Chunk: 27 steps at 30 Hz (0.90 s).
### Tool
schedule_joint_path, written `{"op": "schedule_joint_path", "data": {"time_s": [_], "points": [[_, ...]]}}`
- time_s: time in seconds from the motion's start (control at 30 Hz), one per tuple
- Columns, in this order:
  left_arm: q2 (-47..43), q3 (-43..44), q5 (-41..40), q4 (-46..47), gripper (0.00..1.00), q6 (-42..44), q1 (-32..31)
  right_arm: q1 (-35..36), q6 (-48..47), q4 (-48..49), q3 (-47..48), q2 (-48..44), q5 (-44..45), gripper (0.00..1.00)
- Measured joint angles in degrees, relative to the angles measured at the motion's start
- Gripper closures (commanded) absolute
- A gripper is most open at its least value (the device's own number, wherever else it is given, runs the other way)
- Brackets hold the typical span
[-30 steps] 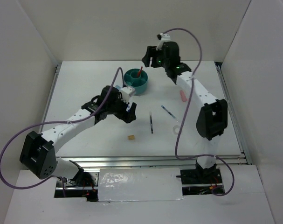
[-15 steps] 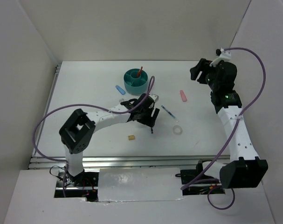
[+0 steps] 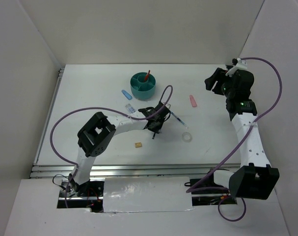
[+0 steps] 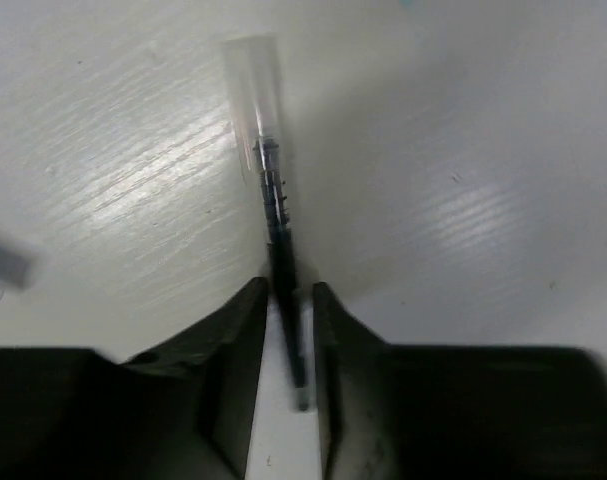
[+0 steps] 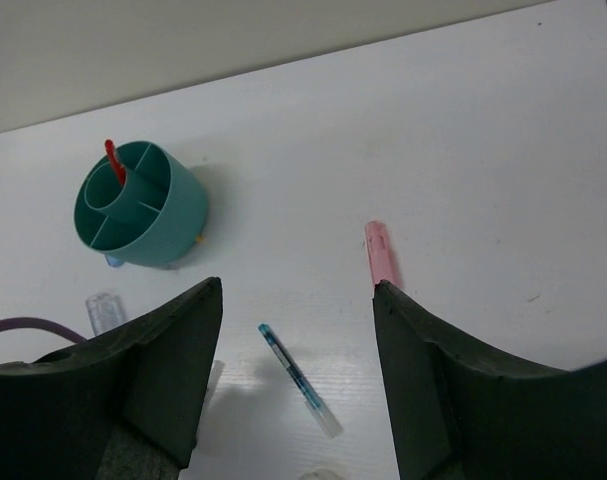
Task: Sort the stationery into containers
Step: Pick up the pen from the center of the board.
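The thin dark pen with a clear cap lies on the white table. My left gripper is down over it, one finger on each side of its lower end. The jaws are narrow, with a thin gap still showing beside the pen. From above, the left gripper sits at the table's middle. The teal organiser stands at the back with a red pen in it. My right gripper hangs wide open and holds nothing, high over a blue-white pen and a pink eraser.
A light blue eraser and a small clear piece lie left of the organiser's front. The clear tape ring and a tan block sit nearer the front. White walls enclose the table on three sides.
The left arm swung right and came down over the dark pen, and its jaws narrowed round it. The right arm left the organiser for the back right.
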Motion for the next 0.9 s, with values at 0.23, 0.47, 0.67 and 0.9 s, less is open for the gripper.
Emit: {"op": "schedule_joint_path", "data": {"time_s": [0.23, 0.47, 0.67, 0.9], "points": [[-1.16, -1.40, 2.29, 1.79, 1.00, 3.08, 1.03, 2.21, 0.35, 0.04, 0.02, 1.53, -6.08, 0.30], [-17.92, -12.46, 8.87, 2.75, 1.00, 7.61, 5.75, 9.81, 4.15, 1.09, 2.16, 5.95, -17.27, 0.00], [-34.62, -12.50, 13.53, 8.39, 1.00, 9.18, 6.88, 17.25, 9.11, 3.72, 6.80, 12.20, -24.09, 0.03], [-37.07, -12.02, 15.87, 7.82, 1.00, 8.90, 8.15, 23.12, 12.81, 6.71, 14.95, 19.82, -28.44, 0.26]]}}
